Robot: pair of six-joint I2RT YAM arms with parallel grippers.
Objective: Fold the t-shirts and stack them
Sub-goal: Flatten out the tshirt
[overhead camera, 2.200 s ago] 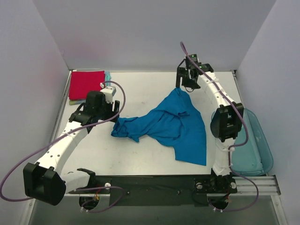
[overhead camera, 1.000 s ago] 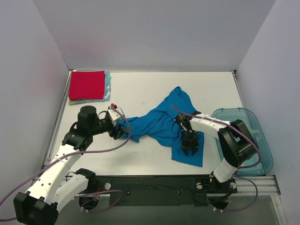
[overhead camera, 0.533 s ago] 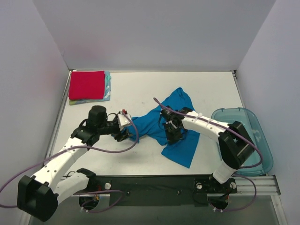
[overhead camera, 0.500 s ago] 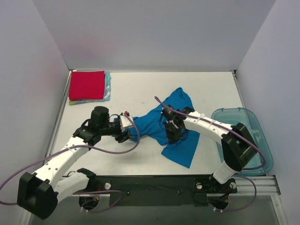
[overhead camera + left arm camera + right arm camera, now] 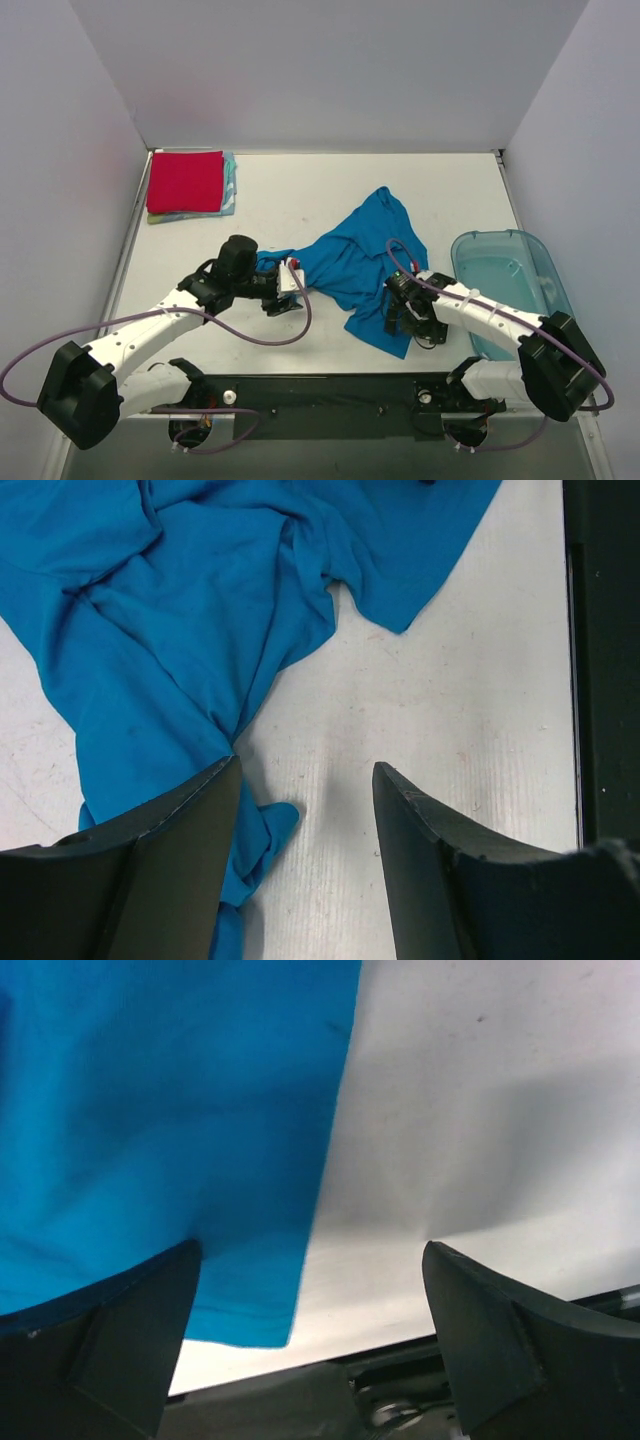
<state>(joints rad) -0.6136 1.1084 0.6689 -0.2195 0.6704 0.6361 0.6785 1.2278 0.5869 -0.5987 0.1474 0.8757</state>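
A bright blue t-shirt (image 5: 352, 262) lies crumpled and spread out mid-table. My left gripper (image 5: 287, 293) is open at its left end. In the left wrist view the gripper (image 5: 306, 765) straddles bare table, its left finger (image 5: 170, 860) over the shirt's (image 5: 180, 630) bunched edge. My right gripper (image 5: 414, 325) is open at the shirt's near right corner. In the right wrist view the gripper (image 5: 310, 1247) spans the shirt's (image 5: 170, 1100) straight edge and corner. A folded red t-shirt (image 5: 185, 180) sits on a stack with a light teal one (image 5: 231, 188) at the back left.
A translucent blue plastic bin (image 5: 515, 292) stands at the right edge of the table, close to my right arm. The black front rail (image 5: 330, 395) runs just below both grippers and shows in the right wrist view (image 5: 300, 1395). Grey walls close in the sides.
My right gripper has moved from the shirt's middle toward the near right corner. My left gripper has moved right along the shirt's left end. The shirt's lower part has shifted left.
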